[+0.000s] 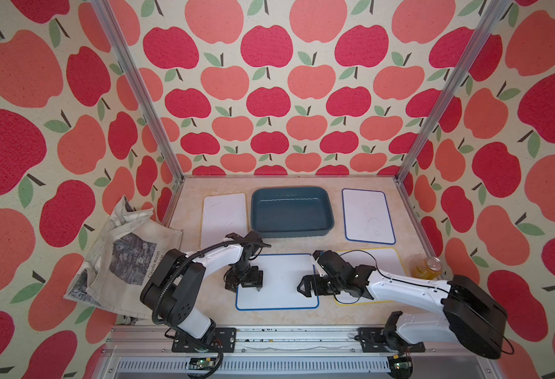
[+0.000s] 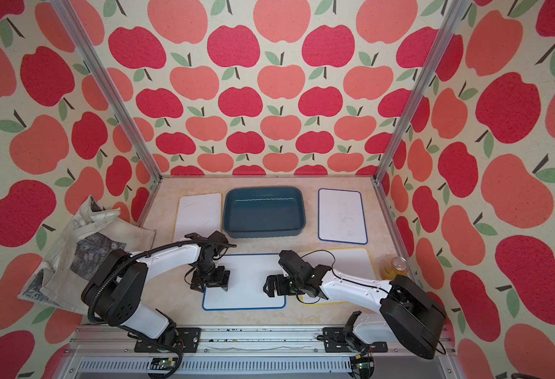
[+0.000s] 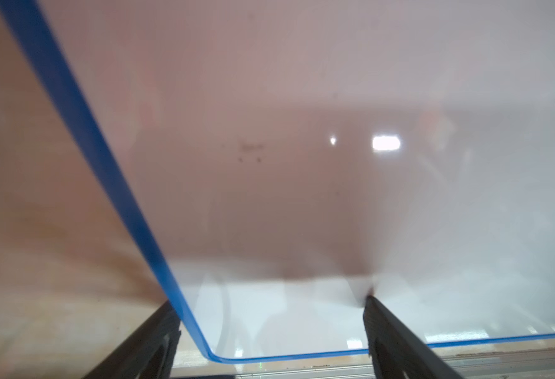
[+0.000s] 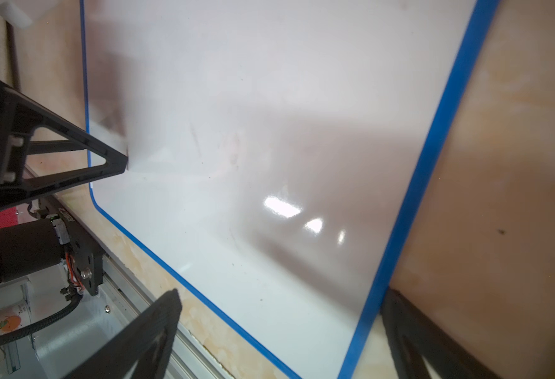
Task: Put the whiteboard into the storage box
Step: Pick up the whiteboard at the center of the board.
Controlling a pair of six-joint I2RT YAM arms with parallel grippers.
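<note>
Apple-print walls [image 1: 269, 98] on three sides, pale marbled tabletop [image 1: 302, 316] below. Near the front rail, flat on that top: blue-edged whiteboard [image 1: 277, 282], long axis side to side, parallel to the rail, one short edge toward each arm. Beyond it, toward the back wall and nearly straight ahead: storage box [image 1: 290, 213], empty, long axis the same way, parted from the board by a strip of bare table. Over the left short edge, pointing down: left gripper [image 1: 245, 288], jaws wide apart, holding nothing; in the left wrist view, one finger [image 3: 387, 338] with its tip at the white face, its mate outside the blue rim, close to the near corner. At the right short edge, angled in low from the side: right gripper [image 1: 302, 288], likewise spread, clamped on nothing, fingers either side of the near right corner in the right wrist view. Both arms about equally near. Probably calls for a pinch on a short edge, then a carry straight back with no turn.
</note>
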